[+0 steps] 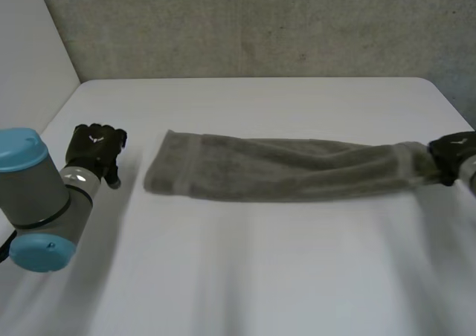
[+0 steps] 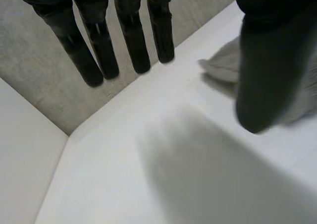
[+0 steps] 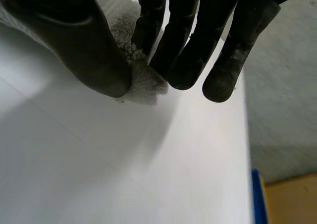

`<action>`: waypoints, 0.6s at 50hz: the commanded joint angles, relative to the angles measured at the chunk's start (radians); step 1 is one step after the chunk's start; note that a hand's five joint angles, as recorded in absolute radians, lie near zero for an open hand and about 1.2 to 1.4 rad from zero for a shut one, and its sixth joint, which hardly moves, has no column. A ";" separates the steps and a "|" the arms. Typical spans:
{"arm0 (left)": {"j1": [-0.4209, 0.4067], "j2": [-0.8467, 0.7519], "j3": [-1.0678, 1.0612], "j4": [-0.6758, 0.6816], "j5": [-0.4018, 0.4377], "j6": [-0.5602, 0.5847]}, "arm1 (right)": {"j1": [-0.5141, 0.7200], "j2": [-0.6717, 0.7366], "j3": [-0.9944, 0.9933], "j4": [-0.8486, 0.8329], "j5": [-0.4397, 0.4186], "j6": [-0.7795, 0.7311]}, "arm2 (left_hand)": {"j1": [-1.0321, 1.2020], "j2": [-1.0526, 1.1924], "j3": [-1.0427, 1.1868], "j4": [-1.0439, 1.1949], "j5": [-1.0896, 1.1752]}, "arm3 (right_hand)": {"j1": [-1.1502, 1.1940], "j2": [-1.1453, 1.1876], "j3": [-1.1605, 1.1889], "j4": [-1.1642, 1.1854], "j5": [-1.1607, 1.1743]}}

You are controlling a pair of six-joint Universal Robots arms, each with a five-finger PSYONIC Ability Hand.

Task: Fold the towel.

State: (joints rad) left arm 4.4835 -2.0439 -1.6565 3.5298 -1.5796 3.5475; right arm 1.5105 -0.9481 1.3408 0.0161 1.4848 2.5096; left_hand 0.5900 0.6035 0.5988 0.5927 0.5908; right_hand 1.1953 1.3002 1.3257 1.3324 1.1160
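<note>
A grey-green towel (image 1: 275, 168) lies stretched in a long narrow band across the middle of the white table (image 1: 253, 276). My right hand (image 1: 451, 156) is at the towel's right end; in the right wrist view its thumb and fingers (image 3: 188, 60) pinch a corner of the towel (image 3: 143, 83) just above the table. My left hand (image 1: 95, 150) hovers off the towel's left end, apart from it. In the left wrist view its fingers (image 2: 99, 45) hang straight and empty, the thumb (image 2: 267, 70) in front of the towel's end (image 2: 223, 65).
A concrete wall (image 1: 253, 24) runs behind the table's far edge and a white panel (image 1: 30, 46) stands at the left. The table's right edge (image 3: 247, 149) lies close beside my right hand, with a blue and tan thing (image 3: 260, 199) below it.
</note>
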 commanded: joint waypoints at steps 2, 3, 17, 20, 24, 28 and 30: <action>-0.001 0.100 -0.042 0.000 -0.002 -0.004 | -0.153 -0.008 -0.201 0.105 0.014 -0.153 | -0.209 -0.223 -0.218 -0.212 -0.385 | 0.201 0.096 0.071 0.064 0.106; -0.001 0.109 -0.042 0.001 -0.002 -0.004 | -0.153 -0.008 -0.201 0.105 0.014 -0.153 | -0.209 -0.223 -0.218 -0.212 -0.385 | 0.201 0.096 0.071 0.064 0.106; -0.021 0.110 -0.003 0.000 -0.005 -0.004 | 0.530 0.069 -0.494 0.154 0.008 -0.002 | -0.209 -0.223 -0.218 -0.212 -0.385 | 0.201 0.096 0.071 0.064 0.106; -0.023 0.100 -0.003 0.001 -0.005 -0.004 | 0.649 0.126 -0.505 0.144 0.006 0.002 | -0.212 -0.226 -0.221 -0.215 -0.387 | 0.201 0.096 0.071 0.064 0.106; -0.033 0.087 0.006 0.001 -0.003 -0.003 | 0.749 0.227 -0.511 0.124 0.008 -0.003 | -0.238 -0.252 -0.247 -0.241 -0.414 | 0.201 0.096 0.071 0.064 0.106; -0.064 0.056 0.041 0.001 -0.005 -0.003 | 0.778 0.288 -0.516 0.131 0.012 -0.003 | -0.244 -0.258 -0.253 -0.247 -0.420 | -0.752 -0.857 -0.882 -0.889 -0.847; -0.073 0.048 0.052 0.001 -0.005 -0.003 | 0.777 0.298 -0.517 0.131 0.018 -0.002 | -0.247 -0.261 -0.256 -0.250 -0.423 | -1.021 -1.126 -1.151 -1.158 -1.116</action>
State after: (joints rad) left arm 4.4418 -1.9648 -1.6401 3.5311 -1.5839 3.5448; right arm 2.2670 -0.7182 0.8257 0.1452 1.4931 2.5087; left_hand 0.4366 0.4583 0.4283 0.4381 0.4080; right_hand 0.9280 0.9139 0.9297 0.9285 0.7359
